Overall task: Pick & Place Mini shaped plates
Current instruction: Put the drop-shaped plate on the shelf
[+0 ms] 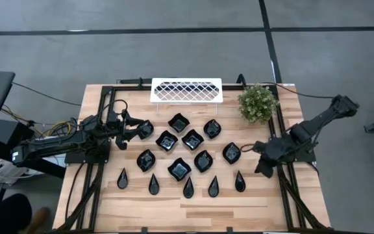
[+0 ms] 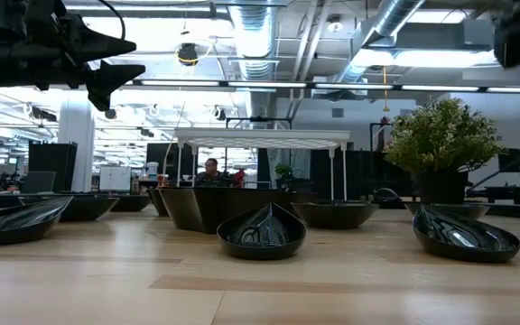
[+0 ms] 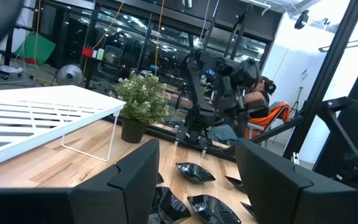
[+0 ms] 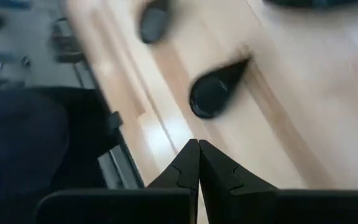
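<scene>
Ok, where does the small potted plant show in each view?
High view: potted plant near the top, right of the white tray.
Low view: at right, beside the tray.
Left wrist view: just beyond the tray's corner.
Right wrist view: not in it.
Shared landmark: the white tray.

Glossy black mini shaped plates (image 1: 180, 144) lie on a pale wood-grain counter (image 1: 252, 205). The lattice tray (image 1: 186, 90) at the far edge is white with a diamond pattern. The potted plant (image 1: 258, 103) is green with pale flecks. Both arms are dark.
</scene>
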Robot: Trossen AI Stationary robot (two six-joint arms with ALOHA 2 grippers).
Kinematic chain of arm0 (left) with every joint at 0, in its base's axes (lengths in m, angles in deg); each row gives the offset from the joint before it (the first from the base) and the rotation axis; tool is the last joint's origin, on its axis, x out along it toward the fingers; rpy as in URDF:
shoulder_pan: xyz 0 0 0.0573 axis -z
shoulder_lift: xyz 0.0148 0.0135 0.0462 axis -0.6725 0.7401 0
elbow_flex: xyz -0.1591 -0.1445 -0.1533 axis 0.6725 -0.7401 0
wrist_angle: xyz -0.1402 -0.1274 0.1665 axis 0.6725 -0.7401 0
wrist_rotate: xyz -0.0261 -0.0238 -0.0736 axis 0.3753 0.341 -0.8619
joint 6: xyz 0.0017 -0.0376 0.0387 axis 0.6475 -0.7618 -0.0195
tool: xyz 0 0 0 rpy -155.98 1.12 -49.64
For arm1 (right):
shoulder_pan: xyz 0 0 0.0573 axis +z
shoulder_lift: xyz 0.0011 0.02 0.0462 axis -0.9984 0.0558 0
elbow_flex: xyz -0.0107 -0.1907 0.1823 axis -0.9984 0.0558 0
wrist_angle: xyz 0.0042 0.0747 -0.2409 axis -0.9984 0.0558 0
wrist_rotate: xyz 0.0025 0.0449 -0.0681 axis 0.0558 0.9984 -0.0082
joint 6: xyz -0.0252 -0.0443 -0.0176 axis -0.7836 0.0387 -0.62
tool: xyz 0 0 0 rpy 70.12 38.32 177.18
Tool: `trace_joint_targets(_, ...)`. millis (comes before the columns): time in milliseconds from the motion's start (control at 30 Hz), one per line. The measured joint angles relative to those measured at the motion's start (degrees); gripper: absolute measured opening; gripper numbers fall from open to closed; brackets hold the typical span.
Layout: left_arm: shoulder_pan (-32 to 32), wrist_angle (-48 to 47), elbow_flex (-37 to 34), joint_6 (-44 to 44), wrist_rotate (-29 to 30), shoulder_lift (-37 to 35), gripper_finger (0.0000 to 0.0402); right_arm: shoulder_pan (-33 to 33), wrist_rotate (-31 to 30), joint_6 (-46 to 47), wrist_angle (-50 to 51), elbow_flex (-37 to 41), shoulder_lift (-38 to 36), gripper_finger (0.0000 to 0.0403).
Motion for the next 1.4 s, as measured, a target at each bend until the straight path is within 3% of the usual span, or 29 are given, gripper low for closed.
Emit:
trace_joint_targets(200, 0.00, 0.00, 0.00, 0.36, 0.03, 0.00, 0.0214, 1.67, -0.01, 10.83, -0.68, 0.00, 7.49, 0.0000)
trace_joint_targets(633, -0.02, 0.02, 0.00, 1.53, 0.05, 0.02, 0.0214, 1.57, -0.39, 12.64, -7.25, -0.02, 16.89, 0.0004)
trace_joint_targets(1033, -0.02, 0.05, 0.00, 1.53, 0.05, 0.02, 0.0214, 1.60, -2.17, 12.57, -11.05, -0.01, 23.53, 0.0102)
trace_joint_targets(1400, 0.00, 0.05, 0.00, 1.51, 0.05, 0.02, 0.0214, 1.57, -5.05, 10.63, -13.75, 0.00, 28.99, 0.0113)
